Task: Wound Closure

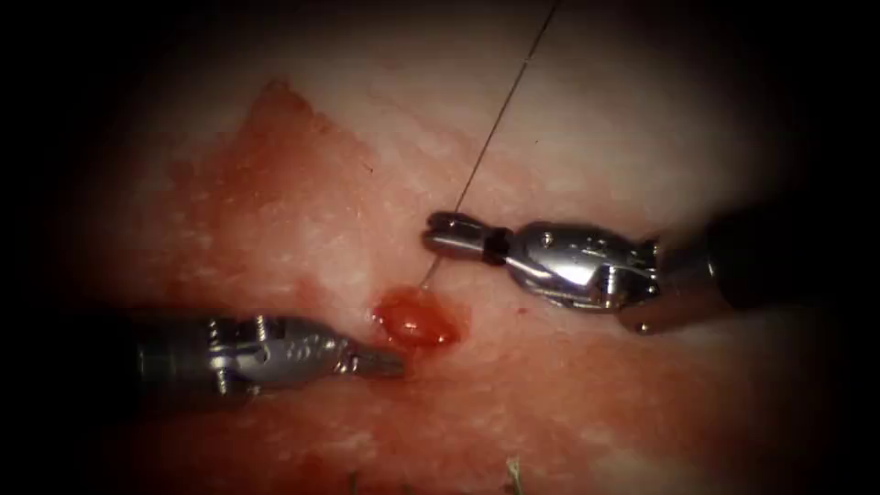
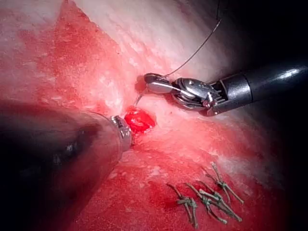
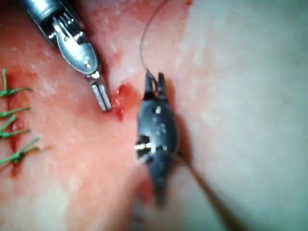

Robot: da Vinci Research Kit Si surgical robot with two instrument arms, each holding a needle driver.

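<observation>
Right arm's tool (image 1: 449, 234) comes in from the right of the endoscope view with its jaws slightly apart around the thread (image 1: 500, 119), which runs up and away from the tissue (image 1: 587, 137) and also drops a short way to the red fluid (image 1: 417, 319) at the cut. Left arm's tool (image 1: 380, 362) lies just left of that red spot, jaws together and holding nothing. No needle can be made out. Knotted green stitches (image 2: 207, 199) sit further along the cut.
</observation>
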